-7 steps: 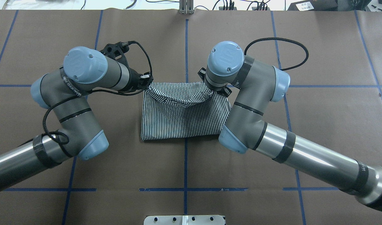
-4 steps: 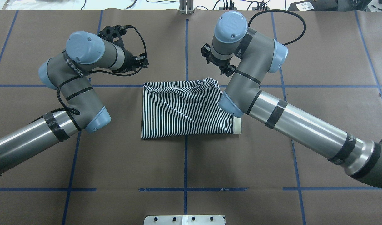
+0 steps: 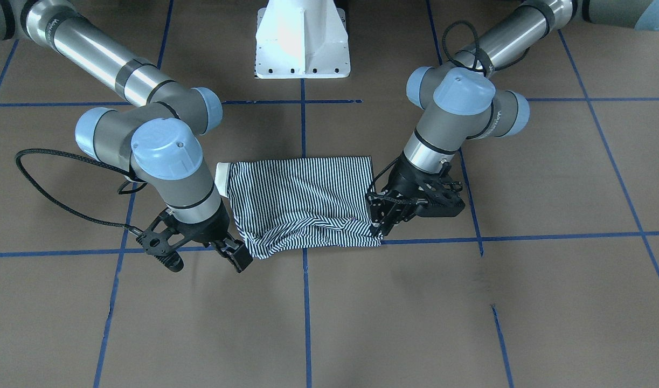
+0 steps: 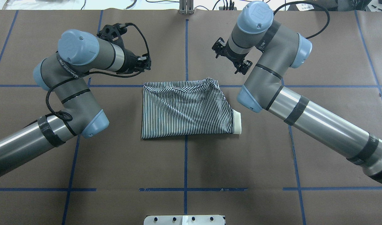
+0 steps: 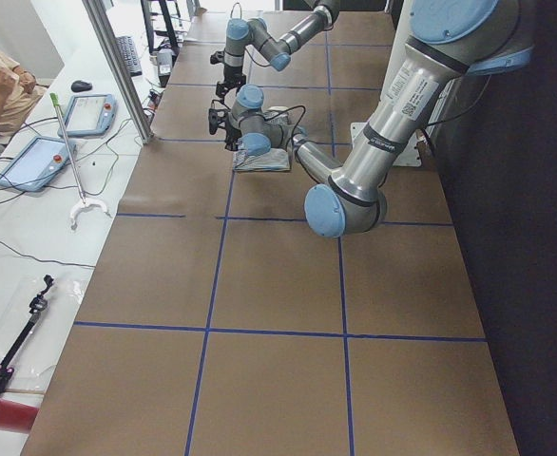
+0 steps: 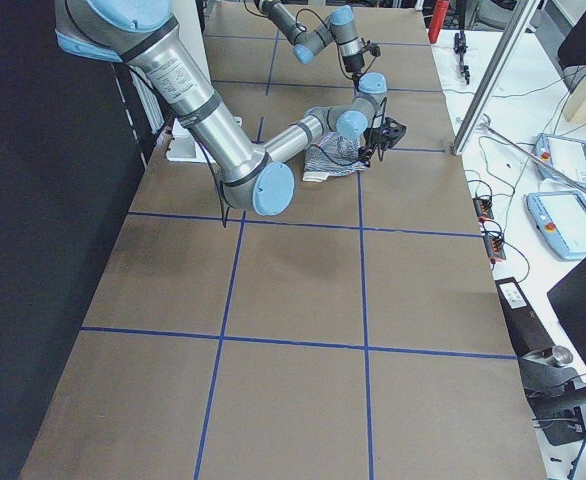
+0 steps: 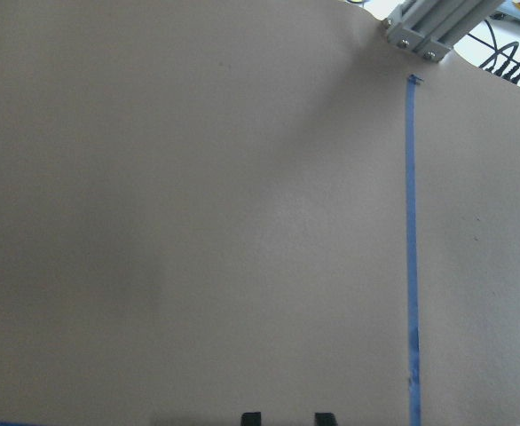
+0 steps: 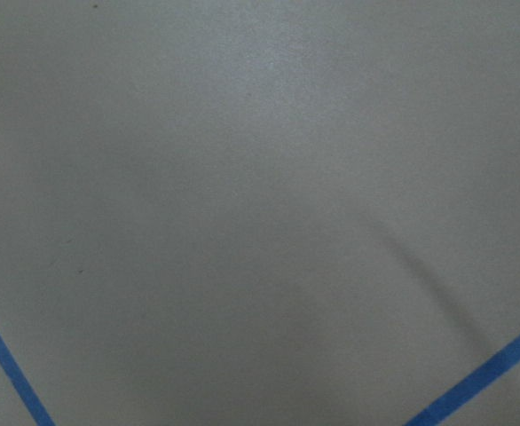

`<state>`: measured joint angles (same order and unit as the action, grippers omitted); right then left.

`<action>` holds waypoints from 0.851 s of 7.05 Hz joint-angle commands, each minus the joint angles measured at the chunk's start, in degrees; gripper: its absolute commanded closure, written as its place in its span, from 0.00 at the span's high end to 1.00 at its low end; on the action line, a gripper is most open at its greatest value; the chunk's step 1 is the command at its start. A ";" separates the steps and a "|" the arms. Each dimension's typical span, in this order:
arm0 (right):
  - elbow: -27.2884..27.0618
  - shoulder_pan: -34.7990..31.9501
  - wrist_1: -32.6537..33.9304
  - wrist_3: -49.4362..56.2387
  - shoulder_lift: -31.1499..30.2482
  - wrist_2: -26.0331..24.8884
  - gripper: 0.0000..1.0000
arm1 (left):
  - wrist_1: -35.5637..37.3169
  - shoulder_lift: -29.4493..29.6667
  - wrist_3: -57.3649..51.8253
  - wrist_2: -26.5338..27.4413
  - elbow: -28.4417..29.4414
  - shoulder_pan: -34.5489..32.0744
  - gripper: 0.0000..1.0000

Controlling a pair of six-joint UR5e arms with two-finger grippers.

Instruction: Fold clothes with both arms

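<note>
Overhead exterior showed me the shirt [image 4: 184,109] lying folded into a rough rectangle in the middle of the table [image 4: 116,162], across the centre tape line [image 4: 186,47], its far edge rumpled. I judged it light, soft and limp, best pinched at both far corners together. My left gripper [image 4: 144,64] hung near the far left corner, empty, its fingertips [image 7: 252,418] slightly parted over bare table. My right gripper [image 3: 236,257] hovered by the other corner holding nothing; how wide it stood I couldn't tell.
</note>
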<state>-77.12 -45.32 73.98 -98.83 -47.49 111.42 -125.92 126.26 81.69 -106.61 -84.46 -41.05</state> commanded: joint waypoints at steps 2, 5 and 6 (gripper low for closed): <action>-6.19 -1.62 -0.06 3.29 -5.32 2.05 1.00 | 4.19 6.86 -0.81 -1.32 5.84 6.95 0.00; -6.37 -1.53 -0.15 3.30 -5.33 2.05 1.00 | 4.81 9.88 -3.29 -1.23 11.33 7.13 0.00; -6.37 -1.53 -0.15 3.30 -5.33 2.05 1.00 | 4.81 10.75 -5.55 -1.32 13.25 7.13 0.00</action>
<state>-83.43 -46.86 73.83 -95.57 -52.77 113.43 -121.12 136.19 78.14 -107.90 -73.20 -33.97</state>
